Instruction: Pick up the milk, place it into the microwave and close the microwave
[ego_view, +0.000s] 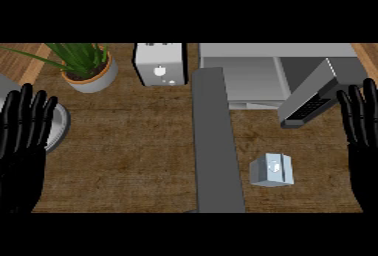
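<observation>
Head view shows no writing that can be read: the milk carton (271, 170) carries only a pale blue patch on its face, and the white appliance (158, 64) at the top bears a small mark too tiny to make out. The carton sits on the wooden desk (133, 150), below the microwave (251, 82) and well apart from it. A long grey panel (215, 145) runs from the microwave's left front corner down the desk, just left of the carton. A slanted grey piece (314, 97) with dark keys juts out at the microwave's right. A potted plant (87, 65) stands at upper left. The left hand (26, 135) rests at the left edge, fingers straight and spread, over a grey plate (60, 125). The right hand (360, 120) rests likewise at the right edge, holding nothing.
</observation>
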